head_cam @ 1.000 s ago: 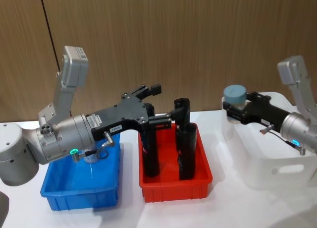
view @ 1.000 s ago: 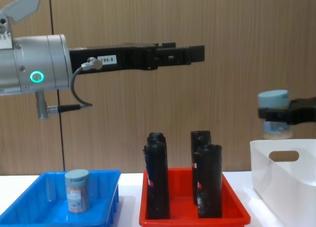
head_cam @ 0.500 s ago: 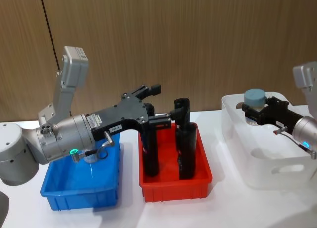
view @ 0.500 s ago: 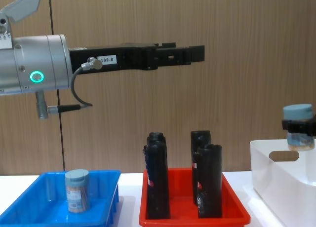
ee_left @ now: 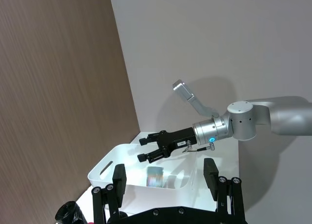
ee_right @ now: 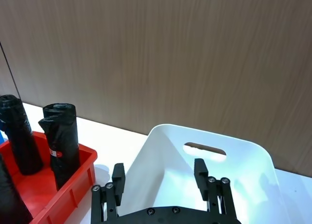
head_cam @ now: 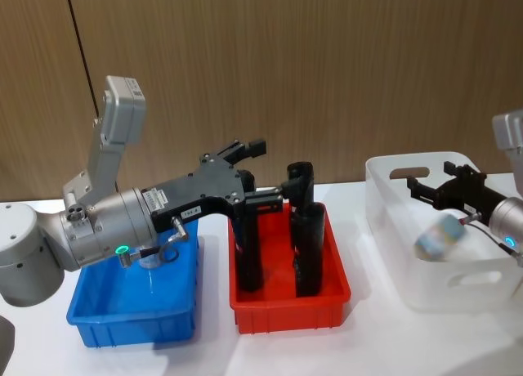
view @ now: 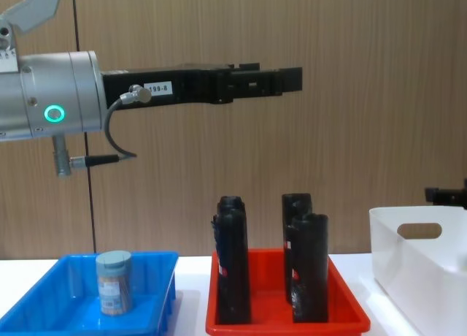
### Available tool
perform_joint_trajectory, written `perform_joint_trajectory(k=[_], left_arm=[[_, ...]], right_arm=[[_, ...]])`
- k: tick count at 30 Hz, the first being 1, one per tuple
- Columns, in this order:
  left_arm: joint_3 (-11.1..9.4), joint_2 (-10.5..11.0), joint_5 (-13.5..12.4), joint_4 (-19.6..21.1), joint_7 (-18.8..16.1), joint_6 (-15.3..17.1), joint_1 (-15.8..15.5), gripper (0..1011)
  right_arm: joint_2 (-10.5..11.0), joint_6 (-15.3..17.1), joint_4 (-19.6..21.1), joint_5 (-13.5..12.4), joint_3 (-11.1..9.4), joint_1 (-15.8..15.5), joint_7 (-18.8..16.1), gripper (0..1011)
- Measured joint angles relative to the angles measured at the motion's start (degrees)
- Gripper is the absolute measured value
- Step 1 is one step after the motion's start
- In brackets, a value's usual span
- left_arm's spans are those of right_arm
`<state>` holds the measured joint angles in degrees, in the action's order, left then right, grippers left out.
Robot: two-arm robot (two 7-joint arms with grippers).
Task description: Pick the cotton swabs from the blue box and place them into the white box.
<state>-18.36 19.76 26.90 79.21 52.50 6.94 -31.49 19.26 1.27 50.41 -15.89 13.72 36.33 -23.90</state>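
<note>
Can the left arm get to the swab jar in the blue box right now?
Probably yes. The left gripper is open and empty, high over the red tray; the cotton swab jar stands alone and uncovered in the blue box.

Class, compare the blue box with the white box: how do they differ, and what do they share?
The blue box is shallow with flared sides; the white box is taller, with a handle cut-out. The blue box's jar stands upright; the white box's jar is tilted, beneath the open right gripper. Both are open-topped plastic boxes holding cotton swabs.
</note>
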Motion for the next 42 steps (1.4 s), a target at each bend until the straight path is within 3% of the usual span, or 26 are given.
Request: perform_joint_trajectory(k=[7,42], left_arm=[[0.0,0.0,0.0,0.0,0.0,0.0,0.0,1004],[-0.2,0.1,-0.2,0.3,-0.8,-0.1,0.2,1004]], right_arm=[[-0.2,-0.2,-1.2,-0.2,-0.1,0.4,0.3,1001],[-0.4,-1.9,-3.7,-0.6,-0.4,1.1,0.4,1001]])
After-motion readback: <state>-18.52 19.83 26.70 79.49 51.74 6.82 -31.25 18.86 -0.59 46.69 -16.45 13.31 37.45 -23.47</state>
